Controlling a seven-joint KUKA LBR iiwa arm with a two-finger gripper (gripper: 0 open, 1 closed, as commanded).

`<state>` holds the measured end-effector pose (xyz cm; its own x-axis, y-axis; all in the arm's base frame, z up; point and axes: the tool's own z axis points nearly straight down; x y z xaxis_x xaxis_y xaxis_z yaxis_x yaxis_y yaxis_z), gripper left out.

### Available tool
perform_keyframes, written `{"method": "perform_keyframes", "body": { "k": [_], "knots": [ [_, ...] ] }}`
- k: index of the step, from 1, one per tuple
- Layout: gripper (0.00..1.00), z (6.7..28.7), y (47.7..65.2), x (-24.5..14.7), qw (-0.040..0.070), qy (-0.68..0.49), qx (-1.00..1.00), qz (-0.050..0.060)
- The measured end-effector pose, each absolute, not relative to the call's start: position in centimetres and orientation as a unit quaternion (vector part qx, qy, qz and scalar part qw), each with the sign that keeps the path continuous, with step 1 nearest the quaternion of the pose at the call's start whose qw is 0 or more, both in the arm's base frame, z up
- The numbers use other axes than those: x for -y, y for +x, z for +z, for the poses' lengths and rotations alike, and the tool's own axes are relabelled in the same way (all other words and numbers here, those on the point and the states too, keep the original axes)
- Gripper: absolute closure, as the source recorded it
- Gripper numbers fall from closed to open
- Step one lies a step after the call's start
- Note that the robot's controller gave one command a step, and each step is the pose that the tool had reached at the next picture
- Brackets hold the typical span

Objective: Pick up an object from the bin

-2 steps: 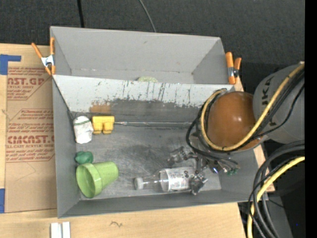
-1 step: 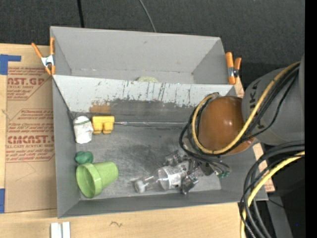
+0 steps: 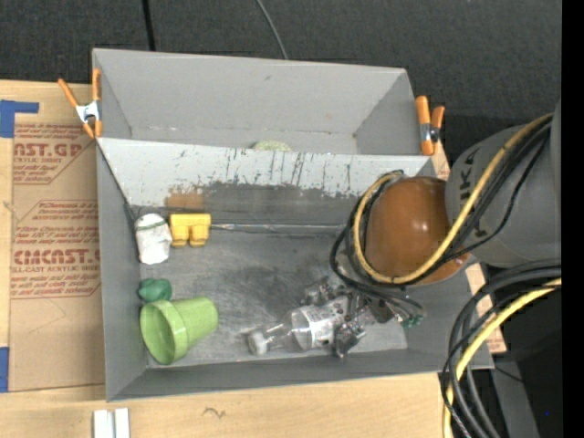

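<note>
My gripper (image 3: 349,325) is low in the bin's front right part, under the orange-brown dome of the wrist. A silvery, shiny object (image 3: 306,328) with a small grey knob at its left end (image 3: 255,341) lies on the bin floor right against the gripper's left side. Whether the gripper has hold of it is hidden by the wrist and cables.
Along the left side lie a green plastic cup on its side (image 3: 175,327), a small dark green lump (image 3: 153,290), a white crumpled piece (image 3: 152,239) and a yellow block (image 3: 190,228). The arm and its cables cover the bin's right edge.
</note>
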<state>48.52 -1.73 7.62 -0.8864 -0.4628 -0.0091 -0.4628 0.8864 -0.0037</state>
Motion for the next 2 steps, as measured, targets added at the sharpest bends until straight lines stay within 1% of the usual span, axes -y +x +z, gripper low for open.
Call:
{"method": "perform_keyframes", "body": {
  "k": [1,2],
  "knots": [
    [1.00,7.9,48.5,1.7,0.004,-0.239,-0.971,0.000],
    [1.00,8.9,48.2,1.7,-0.001,-0.238,-0.971,0.001]
  ]
}}
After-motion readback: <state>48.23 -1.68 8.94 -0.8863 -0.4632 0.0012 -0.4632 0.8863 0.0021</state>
